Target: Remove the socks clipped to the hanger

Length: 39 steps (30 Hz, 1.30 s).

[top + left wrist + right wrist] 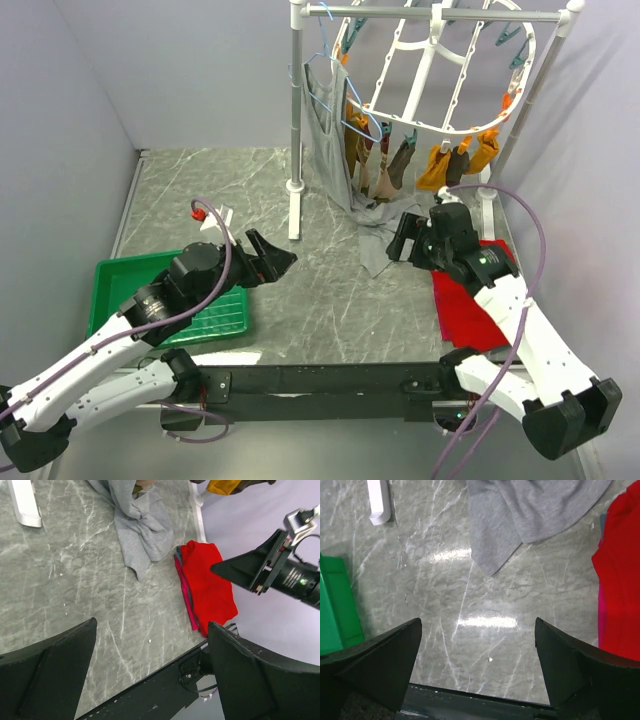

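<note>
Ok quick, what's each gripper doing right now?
Left gripper: open, holding nothing.
Right gripper: open, holding nothing.

You see a green tray (112,278) on the worktop's (320,295) left, a red cloth (466,306) on its right. A grey tank top (332,140) hangs behind.

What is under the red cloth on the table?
A pink layer and a thin grey-blue edge peek out along one side of the red cloth, on the marble table. How far they run underneath is covered.
</note>
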Motion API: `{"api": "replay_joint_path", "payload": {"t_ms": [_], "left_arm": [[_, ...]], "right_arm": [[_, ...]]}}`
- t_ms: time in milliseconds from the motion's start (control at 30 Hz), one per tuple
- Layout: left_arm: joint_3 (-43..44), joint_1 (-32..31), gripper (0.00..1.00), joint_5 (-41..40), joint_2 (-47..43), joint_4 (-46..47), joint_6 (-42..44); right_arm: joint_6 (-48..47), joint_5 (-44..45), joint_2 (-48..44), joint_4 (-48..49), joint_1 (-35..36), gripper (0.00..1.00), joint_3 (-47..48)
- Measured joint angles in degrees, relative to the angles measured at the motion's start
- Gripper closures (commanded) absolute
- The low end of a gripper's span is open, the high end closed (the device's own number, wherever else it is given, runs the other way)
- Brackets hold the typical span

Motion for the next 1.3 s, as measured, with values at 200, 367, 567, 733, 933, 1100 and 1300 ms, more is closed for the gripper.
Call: {"api": "replay_joint_path", "payload": {"t_ms": [200,367,567,733,933,1100,1300], "left_arm": [[0.0,0.0,0.04,0.9,-0.2,0.7,0.0],[0.0,0.0,0.04,1.2,-0.1,0.7,0.0],[0.0,0.0,0.04,1.8,0.0,0.7,0.0],[0.0,0.0,0.04,2.7,0.5,1.1,0.0],[0.0,0.0,0.02,6.0,2.2,1.7,-0.2],[0.0,0.0,0.05,9.0,2.3,4.2,-0.5],[0.0,0.0,0.11,10.9,2.3,4.9,-0.5]], "right_arm": [[0.8,-1.0,-7.5,0.5,-0.1,0.0,-4.6],[0.9,-1.4,-9.8,0.6,-0.1,0.0,-5.2],[0.3,-1.2,-7.2,0.7,-0.2,0.0,-5.0],[-2.2,-3.3,0.1,3.5,-10.0,0.0,-0.6],[-5.4,-5.0,15.1,10.6,-18.1,0.03,13.4],[-6.0,-8.1,17.8,20.8,-18.1,0.09,14.6],[-6.4,-10.3,14.5,31.6,-17.2,0.22,7.4]]}}
